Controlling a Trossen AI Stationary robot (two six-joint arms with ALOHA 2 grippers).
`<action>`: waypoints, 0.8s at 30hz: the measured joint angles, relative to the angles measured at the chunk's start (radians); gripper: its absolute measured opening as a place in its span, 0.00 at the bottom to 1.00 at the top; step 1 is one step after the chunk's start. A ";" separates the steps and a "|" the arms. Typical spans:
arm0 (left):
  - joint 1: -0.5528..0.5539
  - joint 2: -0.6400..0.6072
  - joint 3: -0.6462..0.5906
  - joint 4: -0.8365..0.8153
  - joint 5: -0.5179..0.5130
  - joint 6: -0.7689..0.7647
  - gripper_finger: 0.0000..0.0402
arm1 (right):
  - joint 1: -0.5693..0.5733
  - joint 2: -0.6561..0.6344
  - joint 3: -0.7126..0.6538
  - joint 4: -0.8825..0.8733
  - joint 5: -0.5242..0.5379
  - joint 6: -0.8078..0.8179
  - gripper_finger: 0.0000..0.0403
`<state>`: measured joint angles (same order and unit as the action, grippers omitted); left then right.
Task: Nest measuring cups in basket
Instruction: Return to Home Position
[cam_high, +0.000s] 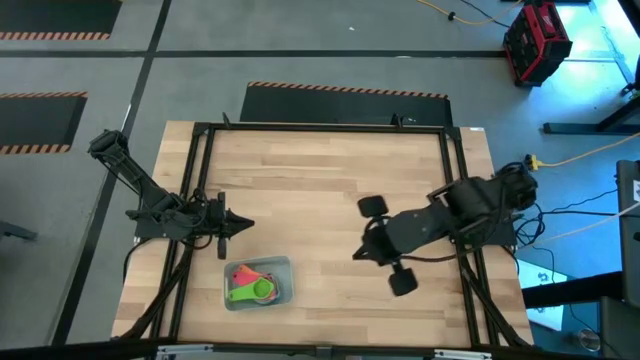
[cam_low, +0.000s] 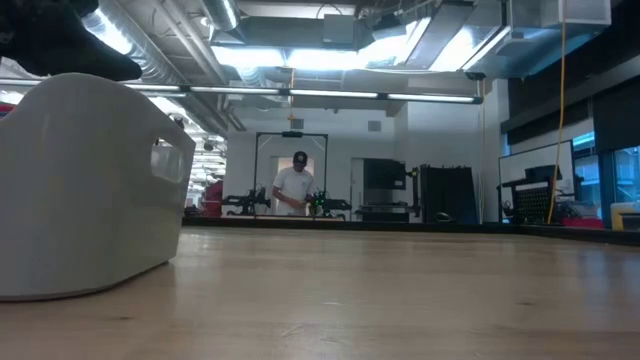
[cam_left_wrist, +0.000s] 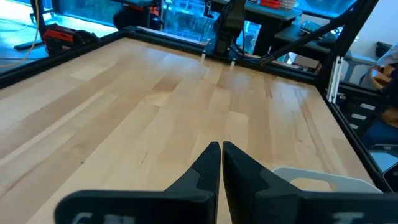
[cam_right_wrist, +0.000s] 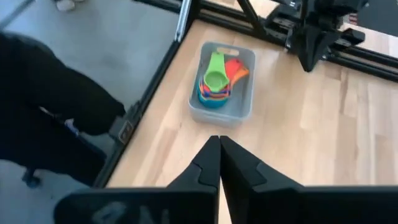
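Measuring cups (cam_right_wrist: 214, 84) nested in basket (cam_right_wrist: 221, 117), left jaws closed, right jaws closed

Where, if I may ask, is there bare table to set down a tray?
Bare: the far half of the table beyond both arms, and the front strip between basket and right gripper. Crowded: around the basket, close by the left gripper.

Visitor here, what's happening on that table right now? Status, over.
Left gripper shut, empty, near basket. Right gripper shut, empty, farther off, facing it. Measuring cups stacked in basket, green cup on top. Nothing in the way.
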<state>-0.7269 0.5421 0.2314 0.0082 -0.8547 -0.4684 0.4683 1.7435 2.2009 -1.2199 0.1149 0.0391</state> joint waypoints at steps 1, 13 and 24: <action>0.000 0.000 0.000 0.000 0.000 0.006 0.03 | 0.000 -0.009 0.000 -0.011 0.001 -0.013 0.03; 0.064 0.000 0.000 0.000 -0.008 0.055 0.03 | 0.000 -0.311 -0.399 0.167 0.075 -0.017 0.03; 0.140 0.000 0.000 0.001 0.009 0.076 0.03 | -0.004 -0.784 -1.082 0.701 0.076 0.011 0.05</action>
<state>-0.5874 0.5419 0.2314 0.0090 -0.8457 -0.3926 0.4641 0.9592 1.1191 -0.5192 0.1907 0.0503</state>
